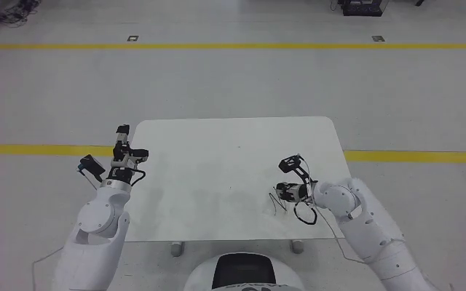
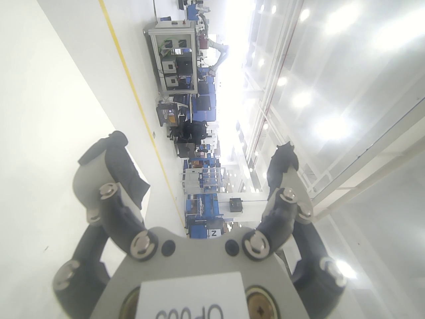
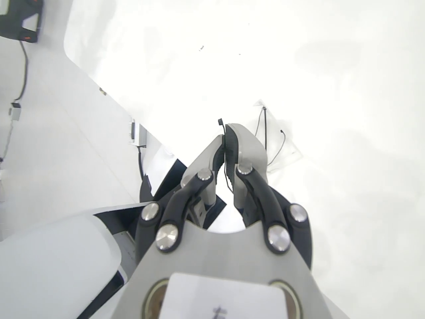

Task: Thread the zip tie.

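Plastic, thin and black: the tie point(image 3: 227, 170) is light, bendy and slick, so we think it could slip or twist. The right claw point(image 3: 225, 134) is pinched tight on it just under its small square head, low over the worktop point(image 1: 233, 167). We would grip near that head. The left claw point(image 2: 201, 143) is wide apart and holds nothing, by the worktop's left edge.

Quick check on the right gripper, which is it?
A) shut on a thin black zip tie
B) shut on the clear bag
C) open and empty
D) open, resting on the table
A: in the right wrist view the right gripper is shut on the zip tie, whose head pokes out past the tips; the clear bag lies apart from it.
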Robot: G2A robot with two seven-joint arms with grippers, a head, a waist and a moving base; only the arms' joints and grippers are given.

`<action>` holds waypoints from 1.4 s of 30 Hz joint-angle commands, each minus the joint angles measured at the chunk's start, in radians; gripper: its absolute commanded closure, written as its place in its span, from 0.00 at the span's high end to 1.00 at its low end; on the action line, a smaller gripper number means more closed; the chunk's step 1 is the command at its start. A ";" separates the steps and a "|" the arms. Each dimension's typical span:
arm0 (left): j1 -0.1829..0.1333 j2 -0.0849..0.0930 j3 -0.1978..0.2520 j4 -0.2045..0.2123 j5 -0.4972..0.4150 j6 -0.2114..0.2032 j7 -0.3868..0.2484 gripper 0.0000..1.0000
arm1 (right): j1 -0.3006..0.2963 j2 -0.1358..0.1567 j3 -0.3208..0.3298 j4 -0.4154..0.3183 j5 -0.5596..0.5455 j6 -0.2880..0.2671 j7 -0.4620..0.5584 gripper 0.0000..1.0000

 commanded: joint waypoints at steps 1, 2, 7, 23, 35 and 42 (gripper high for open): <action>0.000 0.000 0.000 0.000 0.000 0.000 0.000 1.00 | 0.001 0.000 -0.001 0.000 -0.007 0.002 0.000 0.00; 0.000 0.000 0.000 0.000 0.000 0.000 0.000 1.00 | 0.001 0.000 -0.001 0.000 -0.007 0.002 0.000 0.00; 0.000 0.000 0.000 0.000 0.000 0.000 0.000 1.00 | 0.001 0.000 -0.001 0.000 -0.007 0.002 0.000 0.00; 0.000 0.000 0.000 0.000 0.000 0.000 0.000 1.00 | -0.177 0.053 0.199 -0.058 0.563 -0.106 -0.084 0.00; 0.000 0.000 0.000 0.000 0.000 0.000 0.000 1.00 | -0.179 0.055 0.202 -0.059 0.576 -0.106 -0.077 0.00; -0.005 0.000 0.011 -0.014 0.034 -0.014 -0.012 1.00 | -0.184 0.052 0.204 -0.042 0.620 -0.103 -0.118 0.00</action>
